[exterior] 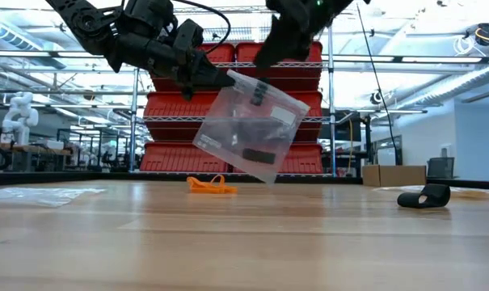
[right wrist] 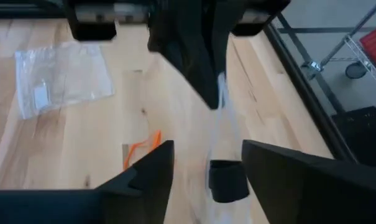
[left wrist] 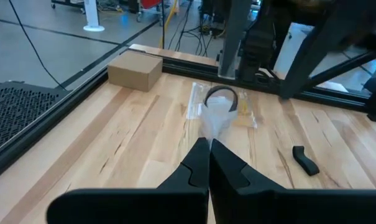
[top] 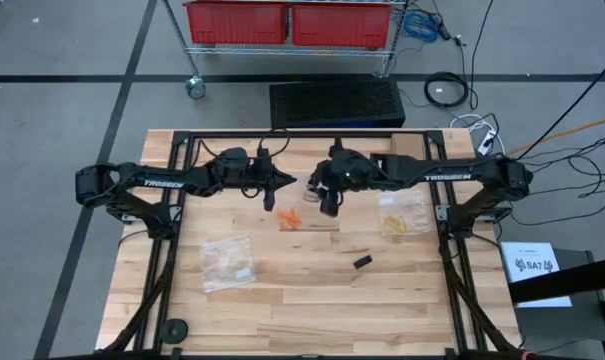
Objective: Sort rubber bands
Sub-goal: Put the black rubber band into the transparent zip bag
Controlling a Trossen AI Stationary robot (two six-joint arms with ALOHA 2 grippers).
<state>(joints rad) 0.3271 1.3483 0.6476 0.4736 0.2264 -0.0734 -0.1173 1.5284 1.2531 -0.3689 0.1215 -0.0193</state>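
Note:
A clear plastic zip bag [exterior: 252, 129] hangs in the air over the table's middle, with black rubber bands [exterior: 256, 153] inside it. My left gripper [exterior: 228, 79] is shut on the bag's top. My right gripper [right wrist: 207, 146] is open just above the bag. Its fingers stand on either side of the bag's upper part and of a black band [right wrist: 228, 180]. I cannot tell whether they touch. Orange rubber bands [top: 290, 218] lie on the table under the bag. One black band [top: 362, 262] lies nearer the front. My left gripper pinches the bag's upper edge at a corner [exterior: 234, 81] between its two shut fingers [left wrist: 200, 155]. It comes in about level from the table's left. The bag hangs below and beyond the fingertips, tilted and clear of the table.
An empty clear bag lies flat at the front left. Another clear bag [top: 404, 213] with pale tan bands lies at the right. A small cardboard box [left wrist: 135, 70] stands near the far rail. Black frame rails [top: 172, 230] run along the table's sides.

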